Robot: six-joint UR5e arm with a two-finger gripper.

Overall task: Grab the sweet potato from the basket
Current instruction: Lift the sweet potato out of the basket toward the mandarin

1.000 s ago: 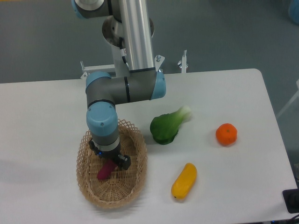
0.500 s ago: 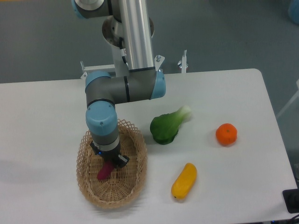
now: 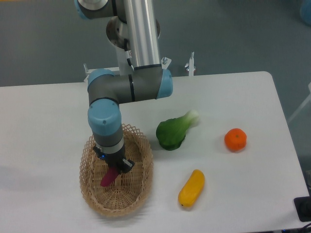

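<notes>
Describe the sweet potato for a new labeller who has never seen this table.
Find the wicker basket at the table's front left, under the arm. The sweet potato is the small magenta tuber inside it, just below the gripper. Nothing else is purple: the other produce is green, orange or yellow.

one basket point(image 3: 137, 191), four produce items

- Oval tan wicker basket point(image 3: 92, 191): lattice rim walls in the magenta-purple sweet potato point(image 3: 109, 177) on all sides; way in is from above only.
- That way is taken: arm's grey-and-blue wrist point(image 3: 106, 131) w/ gripper point(image 3: 114, 170) stands right over it.
- Green leafy vegetable point(image 3: 174, 131) just beside basket's right rim.
- Yellow oblong fruit point(image 3: 191, 188) and round orange point(image 3: 235, 139) further right, bare white tabletop point(image 3: 43, 126) betw. them.
</notes>
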